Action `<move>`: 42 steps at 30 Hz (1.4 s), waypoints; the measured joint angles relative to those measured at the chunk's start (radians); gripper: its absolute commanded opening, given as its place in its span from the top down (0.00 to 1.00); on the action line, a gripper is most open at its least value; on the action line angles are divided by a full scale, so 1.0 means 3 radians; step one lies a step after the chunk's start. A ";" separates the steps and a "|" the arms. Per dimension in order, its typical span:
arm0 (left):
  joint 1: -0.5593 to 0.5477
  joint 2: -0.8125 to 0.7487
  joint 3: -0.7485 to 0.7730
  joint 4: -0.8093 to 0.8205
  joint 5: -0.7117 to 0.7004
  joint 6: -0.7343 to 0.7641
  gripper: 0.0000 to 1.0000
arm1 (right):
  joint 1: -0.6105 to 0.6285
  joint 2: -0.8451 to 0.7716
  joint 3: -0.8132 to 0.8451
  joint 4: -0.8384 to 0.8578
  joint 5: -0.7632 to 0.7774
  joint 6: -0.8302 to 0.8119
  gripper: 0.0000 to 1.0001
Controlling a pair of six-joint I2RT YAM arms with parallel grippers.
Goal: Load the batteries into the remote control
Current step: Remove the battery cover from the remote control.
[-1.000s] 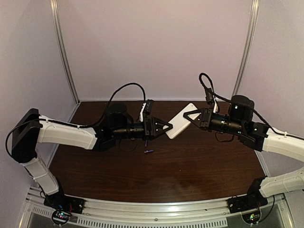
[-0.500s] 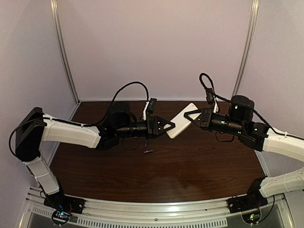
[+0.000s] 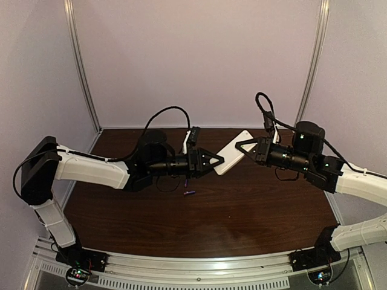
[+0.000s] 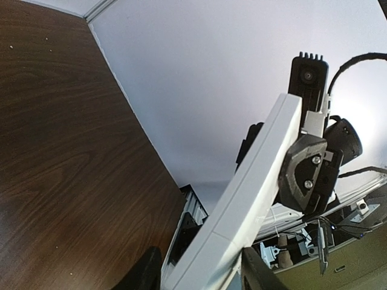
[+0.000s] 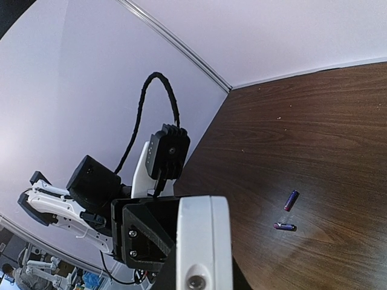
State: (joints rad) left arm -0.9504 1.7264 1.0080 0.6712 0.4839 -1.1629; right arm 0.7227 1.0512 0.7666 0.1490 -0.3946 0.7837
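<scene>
Two purple-blue cylindrical batteries [image 5: 291,200] lie unloaded at seven o'clock from the slim white plastic remote [image 3: 232,156] my right gripper [image 3: 240,148] pinches; whether my left gripper [image 3: 217,161] grips it I cannot tell.

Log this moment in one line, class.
right pincer: shut on slim white rectangular plastic remote, aloft | left pincer: around remote's other end, grip unclear | two slim purple-blue batteries: on brown table

I'm looking at two matching arms: the left arm [image 3: 91,172] and the right arm [image 3: 363,184] have white shells, black joints and black bases. One thick black cable [image 3: 164,112] arcs off the left wrist, and another cable [image 3: 264,107] curls off the right. The left gripper [image 3: 217,160] and the right gripper [image 3: 240,147] are black and triangular, with silver screws [image 4: 311,160] in the finger plates.
</scene>
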 measured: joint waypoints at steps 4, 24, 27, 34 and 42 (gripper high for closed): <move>0.0000 0.0000 0.0000 0.0004 -0.0001 -0.0018 0.65 | 0.0000 0.0000 -0.0004 0.0000 0.0013 0.0000 1.00; 0.0001 0.0005 -0.0056 0.0239 0.0144 0.0120 0.54 | -0.0094 -0.0085 -0.0043 0.0117 -0.0146 0.0240 1.00; 0.0001 0.0006 -0.0056 0.0210 0.0141 0.0120 0.54 | -0.0097 -0.0084 -0.0083 0.0169 -0.0165 0.0290 1.00; -0.0003 0.0006 -0.0080 0.0202 0.0107 0.0099 0.62 | -0.0098 -0.0085 -0.0089 0.0122 -0.0151 0.0262 1.00; -0.0009 0.0006 -0.0086 0.0100 0.0066 0.0099 0.53 | -0.0098 -0.0151 -0.0088 -0.0027 -0.0074 0.0174 1.00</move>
State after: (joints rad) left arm -0.9531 1.7283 0.9821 0.7013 0.5037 -1.1332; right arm 0.6933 1.0058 0.7403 0.1410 -0.4168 0.8360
